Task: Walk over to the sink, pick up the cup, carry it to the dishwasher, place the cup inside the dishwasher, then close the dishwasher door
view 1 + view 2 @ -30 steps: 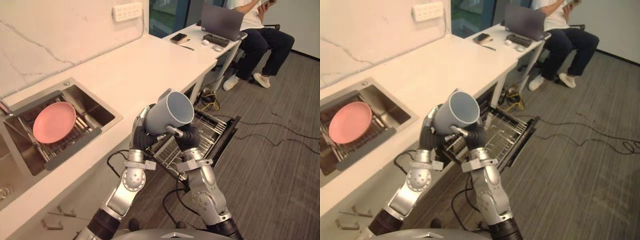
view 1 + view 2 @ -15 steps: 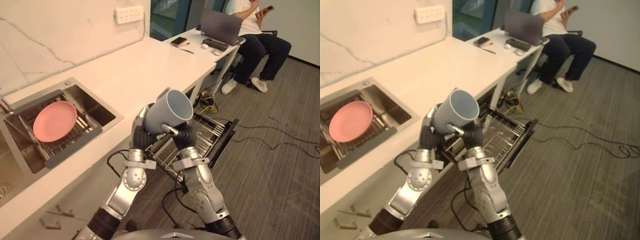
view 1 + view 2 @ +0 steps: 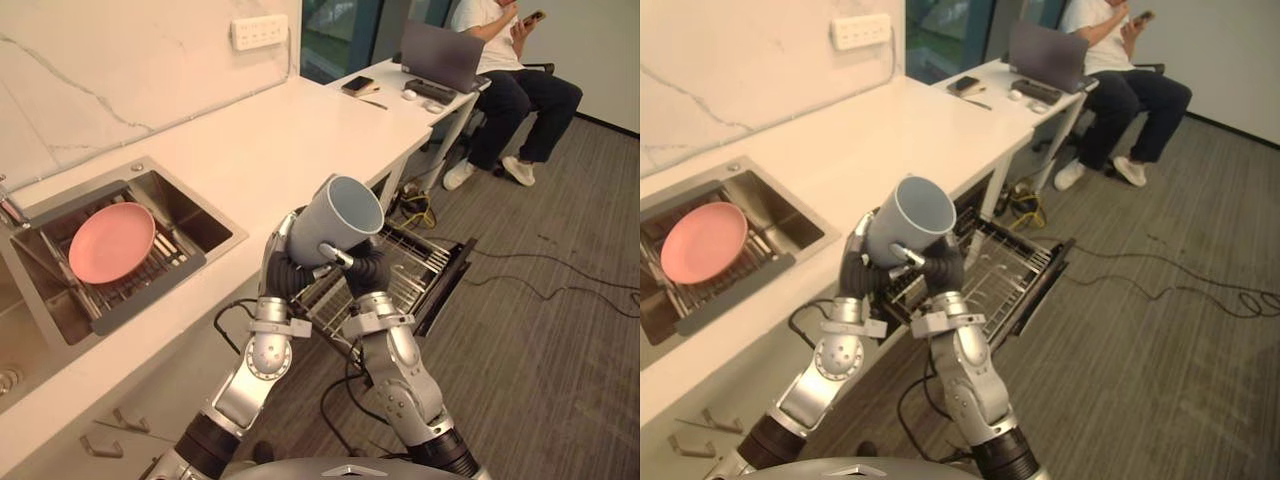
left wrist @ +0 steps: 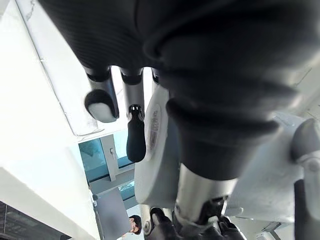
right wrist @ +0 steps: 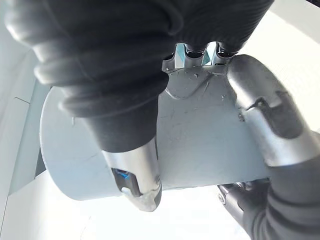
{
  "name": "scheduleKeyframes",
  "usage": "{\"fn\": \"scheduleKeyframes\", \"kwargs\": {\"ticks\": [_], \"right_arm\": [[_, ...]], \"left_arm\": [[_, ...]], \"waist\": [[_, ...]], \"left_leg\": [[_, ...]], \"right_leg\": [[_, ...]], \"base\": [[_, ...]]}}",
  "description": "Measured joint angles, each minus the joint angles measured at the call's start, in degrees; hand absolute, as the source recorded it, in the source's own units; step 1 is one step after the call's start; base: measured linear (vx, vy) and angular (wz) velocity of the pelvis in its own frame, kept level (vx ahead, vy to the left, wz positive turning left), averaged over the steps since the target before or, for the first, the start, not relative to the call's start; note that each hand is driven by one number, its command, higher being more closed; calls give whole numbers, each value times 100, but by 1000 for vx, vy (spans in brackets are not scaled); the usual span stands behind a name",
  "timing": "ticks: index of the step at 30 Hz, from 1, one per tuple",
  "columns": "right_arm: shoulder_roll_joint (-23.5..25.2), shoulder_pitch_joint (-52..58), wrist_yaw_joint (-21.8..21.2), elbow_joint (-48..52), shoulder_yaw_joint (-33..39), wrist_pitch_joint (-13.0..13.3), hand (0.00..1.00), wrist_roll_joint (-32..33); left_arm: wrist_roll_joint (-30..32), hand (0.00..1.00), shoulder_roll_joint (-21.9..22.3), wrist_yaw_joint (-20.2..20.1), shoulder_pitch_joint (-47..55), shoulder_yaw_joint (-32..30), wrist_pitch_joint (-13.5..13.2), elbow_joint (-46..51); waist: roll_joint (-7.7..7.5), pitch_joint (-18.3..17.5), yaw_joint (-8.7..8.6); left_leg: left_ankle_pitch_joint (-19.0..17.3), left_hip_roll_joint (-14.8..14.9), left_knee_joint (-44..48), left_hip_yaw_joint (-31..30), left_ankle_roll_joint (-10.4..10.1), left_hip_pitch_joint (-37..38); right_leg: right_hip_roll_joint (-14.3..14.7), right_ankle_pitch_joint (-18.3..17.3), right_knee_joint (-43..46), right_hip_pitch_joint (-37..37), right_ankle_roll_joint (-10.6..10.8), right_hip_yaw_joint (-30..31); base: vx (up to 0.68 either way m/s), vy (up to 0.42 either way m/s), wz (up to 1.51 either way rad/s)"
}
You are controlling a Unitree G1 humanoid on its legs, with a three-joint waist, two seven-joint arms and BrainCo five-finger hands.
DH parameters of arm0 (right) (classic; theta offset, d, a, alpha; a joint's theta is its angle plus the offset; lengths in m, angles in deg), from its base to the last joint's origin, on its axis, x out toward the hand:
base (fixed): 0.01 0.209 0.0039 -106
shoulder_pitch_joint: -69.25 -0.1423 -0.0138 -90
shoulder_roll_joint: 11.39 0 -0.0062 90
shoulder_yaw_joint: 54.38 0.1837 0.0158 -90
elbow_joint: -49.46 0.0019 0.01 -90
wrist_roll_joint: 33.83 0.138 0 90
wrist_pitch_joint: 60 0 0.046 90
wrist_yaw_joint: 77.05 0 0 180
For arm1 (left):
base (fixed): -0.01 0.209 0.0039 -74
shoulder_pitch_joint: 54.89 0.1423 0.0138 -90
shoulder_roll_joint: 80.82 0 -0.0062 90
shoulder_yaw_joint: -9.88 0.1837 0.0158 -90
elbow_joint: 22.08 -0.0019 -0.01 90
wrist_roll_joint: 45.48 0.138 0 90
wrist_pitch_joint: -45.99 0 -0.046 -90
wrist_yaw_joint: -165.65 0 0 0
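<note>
Carpet [image 3: 560, 360], grey and ribbed, lay beneath the two arms. Nearest the camera, the left hand [image 3: 283, 262] and the right hand [image 3: 362, 268] both had their fingers curled round the cup [image 3: 335, 222]. It was held in the air between them, tilted, with its mouth up and away from the robot. Just beyond and below it, the rack [image 3: 405, 275] stood pulled out over the lowered door [image 3: 458, 268] of the dishwasher. Farther left, the counter [image 3: 290, 130] carried the sink [image 3: 205, 215], with a pink plate [image 3: 110, 241] on its drainer. At the far end a person [image 3: 510, 70] sat at a desk [image 3: 400, 85]. Probable faults:
- The cup's smooth wall could slip if one hand let go before the other had a sure hold.
- A rim set down on the wire prongs could tip the cup over.
- A rack left out would block the door.
</note>
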Motion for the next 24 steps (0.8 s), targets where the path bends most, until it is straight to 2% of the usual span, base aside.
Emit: {"fn": "scheduleKeyframes", "kwargs": {"ticks": [4,9,12,17,19,20,21,24], "right_arm": [[8,-206,181,8,118,196,100,-6],[61,-206,185,13,280,229,100,5],[213,-213,209,40,519,341,100,26],[254,-222,277,54,993,414,100,78],[247,-220,419,46,1271,353,100,35],[243,-220,426,46,1321,327,100,25],[216,-217,439,18,1528,246,100,-17],[129,-182,458,-78,1947,63,100,-99]], "left_arm": [[-89,0,-13,2,40,42,-41,-61],[-89,0,-13,-20,66,56,-63,-68],[-95,0,-8,-37,94,67,-62,-161],[-439,0,8,-213,186,-7,-89,-306],[-1197,0,32,-692,201,-48,-148,-312],[-1295,0,37,-791,215,-47,-148,-317],[-1565,0,38,-1167,303,-43,-169,-366],[-1957,0,38,-1779,570,-19,-165,-734]], "waist": [[28,-19,-8],[46,-29,-10],[48,-31,-12],[48,-30,-28],[48,-30,-30],[48,-30,-32],[47,-30,-42],[47,-29,-47]], "left_leg": [[5,2,-2,-4,-6,12],[7,1,0,-4,-7,13],[8,1,0,-3,-6,23],[7,2,-1,-4,-7,47],[7,2,-2,-4,-7,46],[7,2,-3,-4,-7,46],[7,2,-2,-4,-7,43],[11,3,0,-7,-2,5]], "right_leg": [[1,1,4,-1,-1,2],[1,2,2,-1,-1,1],[1,2,-5,11,0,-2],[1,2,-25,49,0,-15],[0,2,-26,51,0,-16],[0,2,-26,51,1,-16],[0,3,-28,49,1,-16],[-1,14,-41,33,12,-20]], "base": [[0,0,0],[0,0,0],[0,0,0],[0,0,0],[0,0,0],[0,0,0],[0,0,0],[0,0,0]]}}
